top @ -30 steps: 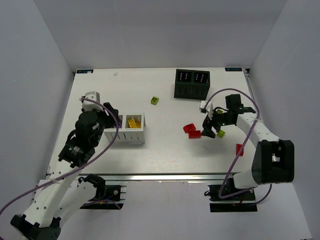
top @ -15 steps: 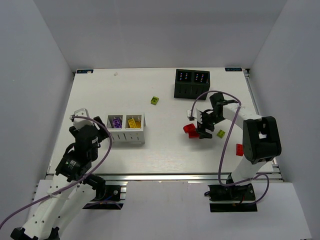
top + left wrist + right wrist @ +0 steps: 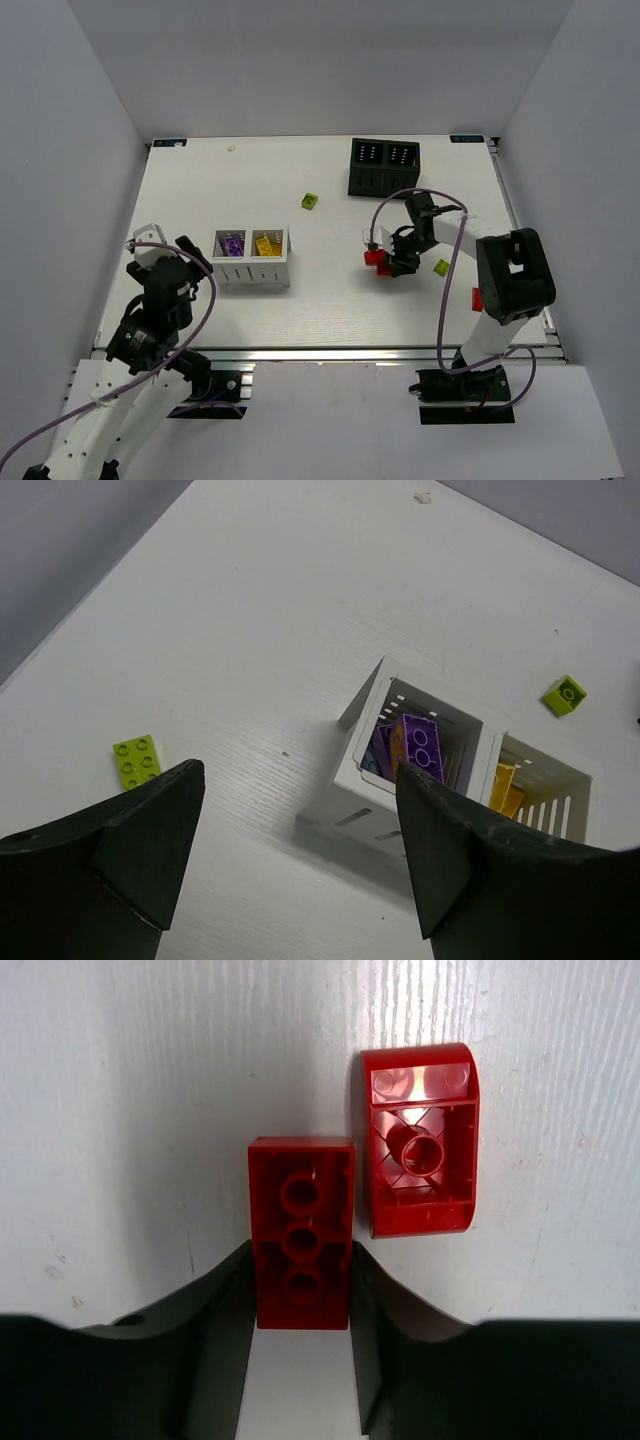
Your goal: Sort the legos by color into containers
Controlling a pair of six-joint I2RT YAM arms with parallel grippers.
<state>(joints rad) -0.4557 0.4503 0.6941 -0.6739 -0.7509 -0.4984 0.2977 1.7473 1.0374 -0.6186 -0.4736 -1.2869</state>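
1. Table (image 3: 200, 170): the sorting looks partway done, with loose bricks scattered across it.
2. White box (image 3: 252, 272), left of centre, has purple bricks in one compartment and yellow in the other.
3. Black box (image 3: 383, 185) stands at the far edge; I can't make out what is inside.
4. Left gripper (image 3: 300, 780) hovers near the white box, fingers wide apart and holding nothing.
5. Right gripper (image 3: 300, 1260) is down at the table, fingers pressed on the long sides of a red brick (image 3: 301, 1245) lying studs-down. I'd call this the pick-up.
6. Second red brick (image 3: 420, 1140) lies just beside it, not touching. The lift should go straight up so it isn't knocked, then presumably over to the black box.
7. Green brick (image 3: 310, 200) sits loose mid-table, not yet sorted.
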